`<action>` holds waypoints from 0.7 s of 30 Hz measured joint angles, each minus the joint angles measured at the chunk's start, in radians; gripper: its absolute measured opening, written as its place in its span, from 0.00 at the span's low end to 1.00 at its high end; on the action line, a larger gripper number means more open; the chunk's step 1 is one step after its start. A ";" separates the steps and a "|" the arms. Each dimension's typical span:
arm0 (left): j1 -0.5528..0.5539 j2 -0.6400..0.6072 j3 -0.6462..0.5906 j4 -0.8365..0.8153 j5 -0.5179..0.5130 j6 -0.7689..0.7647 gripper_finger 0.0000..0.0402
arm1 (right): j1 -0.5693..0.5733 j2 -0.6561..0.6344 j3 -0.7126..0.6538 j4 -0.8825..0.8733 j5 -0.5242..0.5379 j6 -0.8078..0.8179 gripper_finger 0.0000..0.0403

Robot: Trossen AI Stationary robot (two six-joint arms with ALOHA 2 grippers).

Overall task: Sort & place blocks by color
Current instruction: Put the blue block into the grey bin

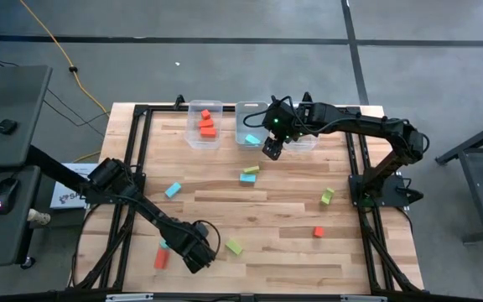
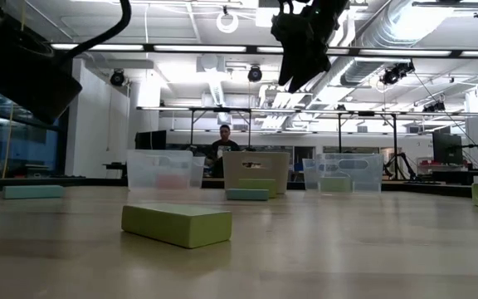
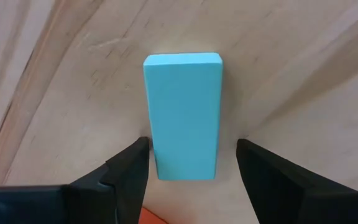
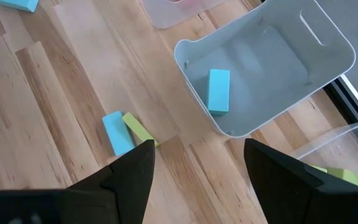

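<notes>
Step in hand: judged as the pickup of a light blue block (image 3: 183, 115) by the left gripper (image 3: 191, 163), low over the table's (image 1: 275, 210) 7 o'clock area.
Left jaws: apart, one finger on each long side of the block, nothing clamped yet.
Right gripper: (image 1: 272, 149) hangs high at 12 o'clock, just in front of the middle bin (image 4: 272, 62); jaws apart and empty.
Sorted so far: red-orange blocks (image 1: 206, 124) lie in the left bin (image 1: 189, 126), one blue block (image 4: 219, 91) in the middle bin, yellow-green ones in the right bin (image 4: 347, 155).
Loose blocks: a blue and green pair (image 1: 249, 174) near centre, a blue block (image 1: 173, 190) at 9 o'clock, a green block (image 1: 327, 197) at 3 o'clock, a red block (image 1: 318, 231) at 4 o'clock, a green block (image 1: 234, 247) at 6 o'clock, a red block (image 1: 161, 258) just beside the left gripper.
Next move calls for: closing squarely on the block's long sides, lifting clear of the red neighbour, then carrying to the middle bin at 12 o'clock.
</notes>
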 joint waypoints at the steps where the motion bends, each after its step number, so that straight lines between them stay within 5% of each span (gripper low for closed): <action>1: 0.000 0.000 0.000 0.000 0.000 -0.001 0.53 | 0.000 0.000 0.000 0.000 0.000 0.000 0.59; 14: 0.000 0.000 0.000 -0.003 0.000 0.034 0.23 | 0.000 0.000 0.000 0.000 0.000 0.000 0.59; 21: 0.000 -0.010 -0.001 -0.004 -0.003 0.085 0.19 | 0.000 0.000 0.000 0.000 0.000 0.000 0.59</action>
